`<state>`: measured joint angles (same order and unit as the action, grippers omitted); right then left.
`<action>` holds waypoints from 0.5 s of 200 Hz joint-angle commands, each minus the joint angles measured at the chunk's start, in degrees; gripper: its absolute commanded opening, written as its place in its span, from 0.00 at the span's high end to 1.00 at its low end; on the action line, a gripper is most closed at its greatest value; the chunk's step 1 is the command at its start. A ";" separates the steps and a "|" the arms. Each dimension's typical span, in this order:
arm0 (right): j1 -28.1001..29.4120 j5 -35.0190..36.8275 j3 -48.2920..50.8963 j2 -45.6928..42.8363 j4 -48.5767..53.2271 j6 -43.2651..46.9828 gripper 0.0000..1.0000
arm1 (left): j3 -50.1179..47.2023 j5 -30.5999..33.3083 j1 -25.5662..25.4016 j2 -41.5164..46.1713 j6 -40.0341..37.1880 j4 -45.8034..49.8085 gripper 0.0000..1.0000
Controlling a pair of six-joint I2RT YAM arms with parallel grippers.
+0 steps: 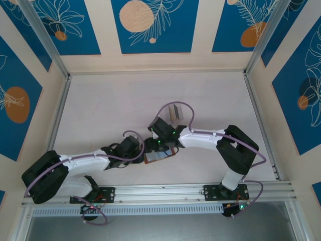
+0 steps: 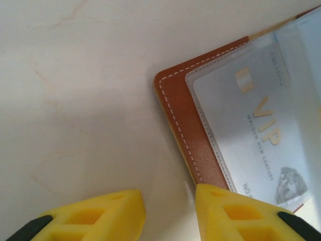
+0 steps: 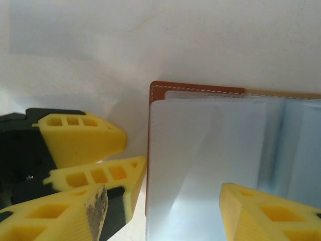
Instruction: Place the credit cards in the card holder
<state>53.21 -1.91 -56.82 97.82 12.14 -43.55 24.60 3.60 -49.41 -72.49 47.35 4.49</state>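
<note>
card holder (image 2: 181, 125) lies open, vip card (image 2: 251, 130) sleeved; left pincer (image 2: 168, 203) and right pincer (image 3: 163, 198) apparently gape

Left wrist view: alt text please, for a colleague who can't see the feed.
An open brown card holder lies on the pale table, a silver VIP card showing inside its clear sleeve. The left gripper has its two yellow fingers apart at the bottom of the frame, one at the holder's edge.
</note>
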 commanded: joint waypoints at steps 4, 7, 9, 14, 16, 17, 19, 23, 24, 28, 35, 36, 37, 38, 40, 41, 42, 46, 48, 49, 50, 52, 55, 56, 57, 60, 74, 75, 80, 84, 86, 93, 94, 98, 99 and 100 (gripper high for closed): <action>-0.62 -6.44 -0.49 3.88 -8.79 -3.26 0.36 | -3.35 -1.05 -0.69 2.96 3.01 2.32 0.58; -0.76 -6.61 -0.41 4.16 -9.09 -3.42 0.35 | -3.60 -0.78 -0.62 3.76 3.21 3.06 0.57; -0.79 -6.72 -0.40 4.36 -9.29 -3.53 0.35 | -3.77 -0.65 -0.61 4.37 3.37 3.55 0.57; -0.97 -7.09 -0.40 4.78 -9.75 -3.79 0.35 | -4.21 -0.41 -0.60 5.84 3.79 4.60 0.57; -0.99 -7.28 -0.33 5.00 -9.96 -3.99 0.35 | -4.39 -0.32 -0.60 6.50 3.97 5.03 0.56; -1.09 -7.42 -0.32 5.18 -10.19 -4.06 0.35 | -4.47 -0.24 -0.60 6.80 4.02 5.24 0.56; -1.09 -7.50 -0.31 5.27 -10.29 -4.12 0.35 | -4.65 -0.14 -0.60 7.42 4.04 5.67 0.56; -1.27 -7.89 -0.24 5.63 -10.87 -4.42 0.35 | -5.00 -0.02 -0.60 8.63 4.40 6.61 0.55; -1.27 -7.95 -0.23 5.80 -10.94 -4.48 0.35 | -5.09 0.00 -0.60 9.01 4.45 6.82 0.55; -1.39 -8.31 -0.18 6.27 -11.57 -4.83 0.34 | -5.40 0.08 -0.60 10.27 4.64 7.72 0.54; -1.56 -8.83 -0.22 7.23 -12.22 -5.48 0.34 | -5.82 0.17 -0.60 12.72 5.05 9.41 0.53; -1.59 -8.95 -0.27 7.40 -12.31 -5.53 0.34 | -5.89 0.18 -0.60 13.07 5.08 9.62 0.53; -1.65 -9.01 -0.29 7.61 -12.45 -5.64 0.34 | -5.93 0.18 -0.60 13.43 5.10 9.73 0.53; -1.63 -9.09 -0.30 7.72 -12.56 -5.70 0.34 | -5.99 0.18 -0.60 13.60 5.11 10.05 0.53; -1.62 -9.14 -0.37 8.02 -12.62 -5.87 0.34 | -6.08 0.18 -0.60 14.37 5.23 10.61 0.52; -1.66 -9.20 -0.43 8.14 -12.69 -5.99 0.34 | -6.11 0.23 -0.60 14.73 5.26 10.93 0.52; -1.64 -9.22 -0.46 8.29 -12.81 -6.09 0.34 | -6.17 0.25 -0.60 15.09 5.28 11.22 0.52; -1.70 -9.44 -0.49 8.85 -13.25 -6.41 0.34 | -6.23 0.34 -0.59 16.42 5.36 12.21 0.51; -1.68 -9.60 -0.49 9.11 -13.47 -6.60 0.34 | -6.30 0.35 -0.56 17.19 5.42 12.80 0.51; -1.65 -9.69 -0.49 9.22 -13.69 -6.71 0.34 | -6.31 0.40 -0.58 17.46 5.44 13.08 0.51; -1.63 -9.78 -0.44 9.35 -13.88 -6.76 0.34 | -6.31 0.47 -0.55 17.82 5.46 13.34 0.50; -1.62 -9.95 -0.41 9.52 -14.20 -6.91 0.34 | -6.32 0.45 -0.59 18.41 5.49 13.88 0.50; -1.64 -10.17 -0.34 9.93 -14.66 -7.30 0.33 | -6.27 0.54 -0.55 19.37 5.52 14.75 0.49; -1.63 -10.24 -0.32 10.06 -14.85 -7.41 0.33 | -6.25 0.54 -0.53 19.69 5.54 14.97 0.49; -1.67 -10.32 -0.27 10.17 -14.99 -7.50 0.33 | -6.24 0.54 -0.52 20.03 5.50 15.17 0.49; -1.67 -10.44 -0.23 10.41 -15.38 -7.78 0.33 | -6.23 0.49 -0.50 20.93 5.48 15.71 0.48; -1.52 -9.67 0.46 10.50 -16.60 -8.60 0.33 | -5.69 0.28 -0.51 24.05 4.76 17.91 0.45; -1.48 -9.50 0.56 10.35 -16.61 -8.59 0.33 | -5.61 0.28 -0.51 24.23 4.72 18.04 0.45; -1.30 -8.59 0.81 9.62 -16.31 -8.32 0.33 | -5.22 0.28 -0.51 24.76 4.40 18.50 0.45; -1.17 -7.88 0.96 8.84 -15.96 -7.97 0.33 | -4.68 0.27 -0.51 24.99 4.13 18.92 0.45; -1.11 -7.46 0.99 8.41 -15.65 -7.72 0.33 | -4.48 0.23 -0.51 25.02 3.99 19.03 0.44; -0.93 -6.05 0.80 6.82 -14.07 -6.68 0.32 | -3.64 0.10 -0.43 24.73 3.40 19.16 0.43; -0.92 -5.89 0.73 6.58 -13.76 -6.48 0.32 | -3.58 0.05 -0.47 24.66 3.34 19.16 0.43; -0.87 -5.34 0.43 5.66 -12.58 -5.85 0.32 | -3.04 0.01 -0.39 24.32 3.08 19.15 0.43; -0.89 -5.23 0.32 5.43 -12.32 -5.72 0.32 | -2.92 -0.03 -0.41 24.24 3.00 19.11 0.42; -0.86 -5.09 0.23 5.22 -12.18 -5.47 0.32 | -2.86 -0.06 -0.42 24.15 2.92 19.09 0.42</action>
<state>51.66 -10.24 -57.01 106.15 -3.53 -50.19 19.00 3.51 -49.52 -48.18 51.96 18.59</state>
